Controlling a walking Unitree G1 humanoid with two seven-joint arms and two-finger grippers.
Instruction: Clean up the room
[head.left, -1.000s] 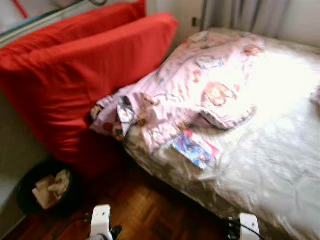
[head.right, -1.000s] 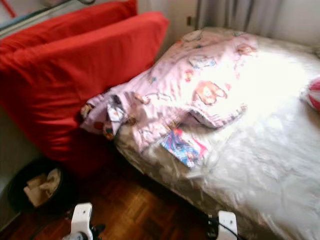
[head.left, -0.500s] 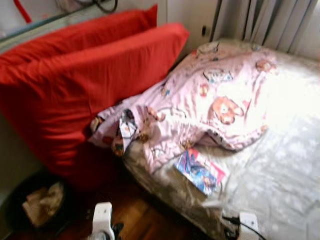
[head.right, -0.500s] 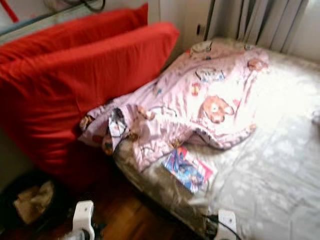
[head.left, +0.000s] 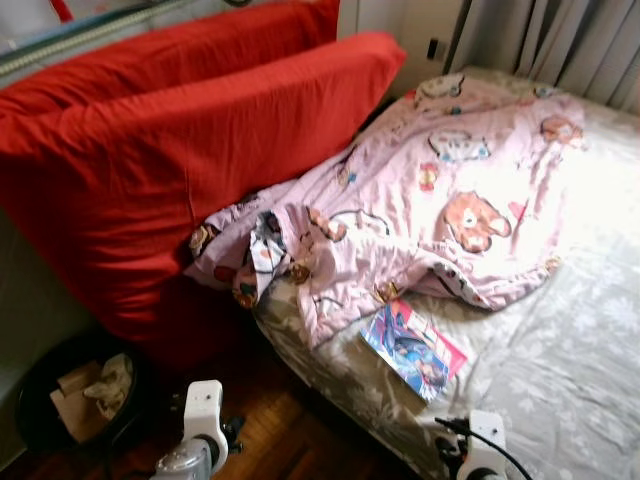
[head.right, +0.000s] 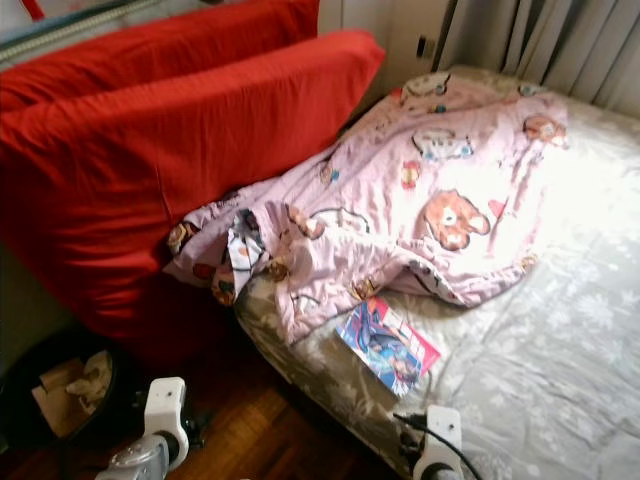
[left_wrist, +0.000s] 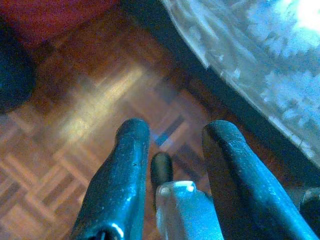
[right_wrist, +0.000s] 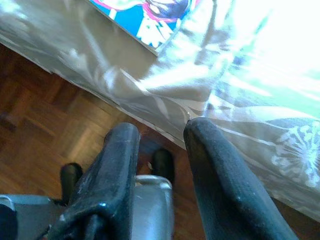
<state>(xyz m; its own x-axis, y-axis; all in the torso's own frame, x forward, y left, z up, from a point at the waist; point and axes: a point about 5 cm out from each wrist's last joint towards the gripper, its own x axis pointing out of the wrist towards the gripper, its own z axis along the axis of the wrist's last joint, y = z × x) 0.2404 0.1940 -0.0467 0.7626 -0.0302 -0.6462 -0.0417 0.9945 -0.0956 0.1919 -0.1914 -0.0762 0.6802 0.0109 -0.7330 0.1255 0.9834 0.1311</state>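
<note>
A colourful comic book (head.left: 415, 350) lies flat near the front edge of the bed (head.left: 570, 340), on the grey floral sheet. A crumpled pink cartoon-print blanket (head.left: 440, 200) covers the bed's head end and spills over its left side. Both arms hang low in front of the bed. My left gripper (left_wrist: 175, 132) is open over the parquet floor (left_wrist: 75, 100), holding nothing. My right gripper (right_wrist: 161, 132) is open beside the bed's edge, just below the comic book (right_wrist: 150, 15), also holding nothing.
Two big red cushions (head.left: 200, 150) lean against the wall left of the bed. A black bin (head.left: 40, 400) with crumpled paper (head.left: 90, 390) stands on the floor at the lower left. Grey curtains (head.left: 580, 40) hang behind the bed.
The whole picture has shifted as the camera moved and is sharper now. Blanket, book and cushions lie as before. Both arms stay low.
</note>
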